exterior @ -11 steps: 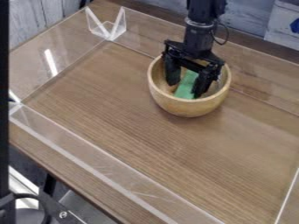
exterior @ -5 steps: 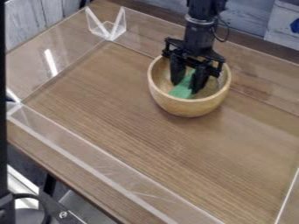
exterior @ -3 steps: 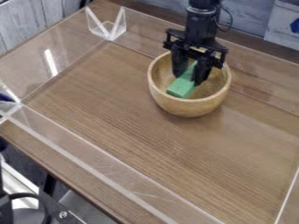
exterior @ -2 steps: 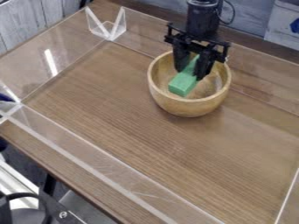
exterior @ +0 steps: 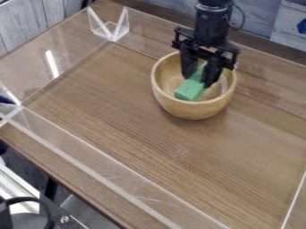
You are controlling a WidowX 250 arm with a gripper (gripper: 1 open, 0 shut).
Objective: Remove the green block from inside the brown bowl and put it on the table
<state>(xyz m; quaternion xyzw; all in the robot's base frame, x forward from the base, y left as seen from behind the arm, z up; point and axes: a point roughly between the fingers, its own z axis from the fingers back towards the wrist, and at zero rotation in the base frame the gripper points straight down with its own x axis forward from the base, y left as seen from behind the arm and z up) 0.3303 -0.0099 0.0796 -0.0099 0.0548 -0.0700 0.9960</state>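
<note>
Table [exterior: 120,125]: wide brown wood-grain top, low clear acrylic walls along its edges. A folded clear piece [exterior: 110,25] stands at the far left corner.

Bowl [exterior: 191,100]: round, light tan wood, thick rim, pale inside. Sits on the table right of centre, toward the far side.

Arm [exterior: 216,18]: black, comes down from the top edge, gripper pointing straight down over the bowl.

Gripper [exterior: 198,76]: black fingers [exterior: 185,64] reach below the rim line on the bowl's far side, jaws drawn narrow and clamped on the upper part of the block.

Block [exterior: 191,88]: small bright green bar, held tilted, upper end between the fingers, lower end hanging free within the bowl's opening. It appears lifted off the bowl floor; whether the lower end touches the inner surface cannot be told from this view. Block is over the bowl, not on the table.
</note>
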